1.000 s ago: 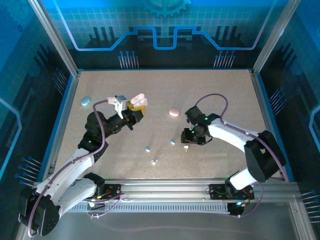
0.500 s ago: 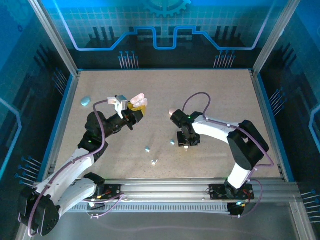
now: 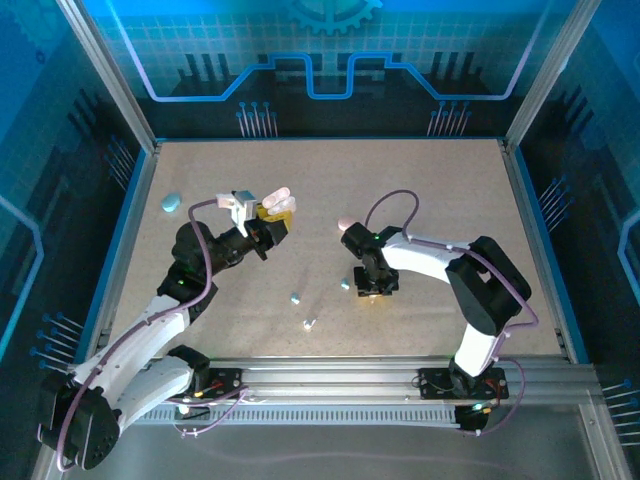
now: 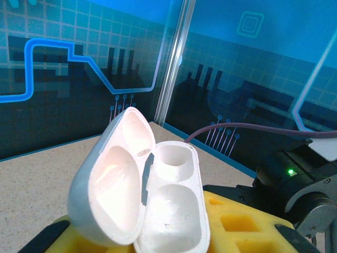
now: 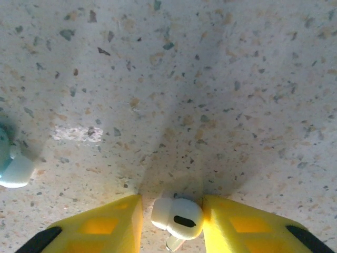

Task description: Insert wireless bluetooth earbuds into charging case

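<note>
My left gripper is shut on an open white charging case, held above the table with its lid swung left and both wells empty. The case shows pale in the top view. My right gripper is down at the table with its yellow fingers on either side of a white earbud. The right finger touches the earbud; a thin gap remains on the left, so the gripper is open. This gripper sits right of centre in the top view.
A light blue earbud lies just left of the right gripper, at the wrist view's left edge. Another blue earbud and a white one lie nearer the front. A pink case and a blue case rest farther back.
The right arm swung left and lowered its gripper over the white earbud, with the jaws narrowing around it. The left arm and its case have not moved.
</note>
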Available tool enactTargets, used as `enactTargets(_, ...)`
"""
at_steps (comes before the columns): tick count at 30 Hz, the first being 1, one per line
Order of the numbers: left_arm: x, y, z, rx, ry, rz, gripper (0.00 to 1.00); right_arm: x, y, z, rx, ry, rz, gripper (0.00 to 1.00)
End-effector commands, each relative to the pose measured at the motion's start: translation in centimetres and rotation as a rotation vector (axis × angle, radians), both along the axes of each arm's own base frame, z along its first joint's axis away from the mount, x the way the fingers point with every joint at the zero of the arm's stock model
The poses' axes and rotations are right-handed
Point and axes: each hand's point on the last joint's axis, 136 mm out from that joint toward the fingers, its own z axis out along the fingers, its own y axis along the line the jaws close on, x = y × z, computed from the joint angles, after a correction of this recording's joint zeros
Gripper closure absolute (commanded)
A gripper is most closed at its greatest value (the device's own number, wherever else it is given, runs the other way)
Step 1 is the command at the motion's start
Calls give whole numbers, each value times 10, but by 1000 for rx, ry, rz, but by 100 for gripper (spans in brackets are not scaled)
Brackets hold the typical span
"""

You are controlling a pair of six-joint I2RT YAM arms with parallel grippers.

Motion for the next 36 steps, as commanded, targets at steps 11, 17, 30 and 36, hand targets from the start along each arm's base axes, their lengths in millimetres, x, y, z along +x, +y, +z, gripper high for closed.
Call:
enactTargets(11, 0, -2, 20, -36, -48, -21, 72, 4, -8, -4, 57, -24, -20, 74)
enactTargets(17, 0, -5, 15, -28, -31, -38, 71, 15, -3, 27, 99, -127, 77, 75)
enactTargets(30, -10, -68, 2, 10, 13, -277, 72, 39, 10, 284, 306, -964, 377, 73)
enactTargets(36, -22, -102, 6, 15, 1, -394, 72, 27, 34, 346, 445, -1124, 502, 72)
